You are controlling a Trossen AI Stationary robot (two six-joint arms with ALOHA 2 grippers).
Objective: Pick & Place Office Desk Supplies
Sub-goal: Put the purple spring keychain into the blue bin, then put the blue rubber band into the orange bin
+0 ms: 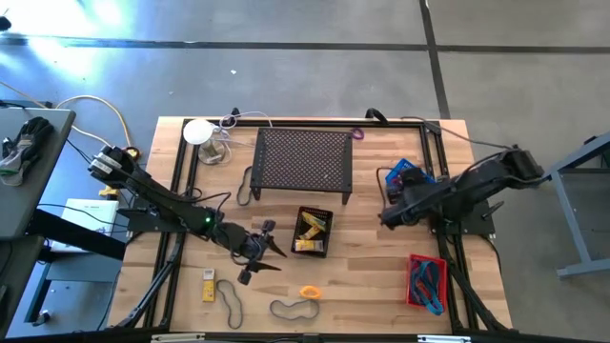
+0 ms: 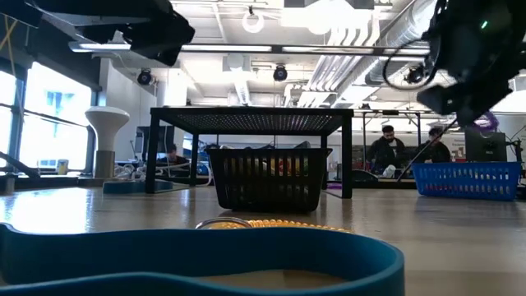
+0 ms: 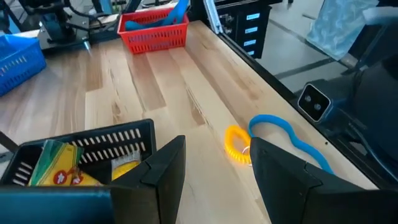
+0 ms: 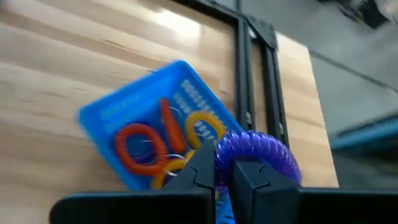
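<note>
High view counts three mesh baskets: a black basket point(image 1: 313, 232) mid-table, a blue basket point(image 1: 405, 175) toward the right edge and a red basket point(image 1: 427, 282) near the front right corner. A large black perforated stand point(image 1: 303, 162) sits behind the black one. Loose on the wood near the front edge lie one yellow packet point(image 1: 208, 285), one orange coil ring point(image 1: 310, 292) and two rubber-band loops point(image 1: 229, 301).

Yellow packets point(image 1: 312, 231) fill the black basket. Right wrist view alone shows inside the blue basket point(image 4: 124, 112): two red-orange coil rings point(image 4: 140, 147) and two yellow ones point(image 4: 203, 127). There the right gripper point(image 4: 224, 171), above that basket, has its fingers pinched onto a purple coil ring point(image 4: 258, 151).

Left wrist view shows the left gripper point(image 3: 211, 171) partly open and empty, beside the black basket, with the orange ring and a blue band point(image 3: 283, 137) lying ahead of it; the blue band also fills the foreground of the low view, while from overhead it reads as one of the dark loops
</note>
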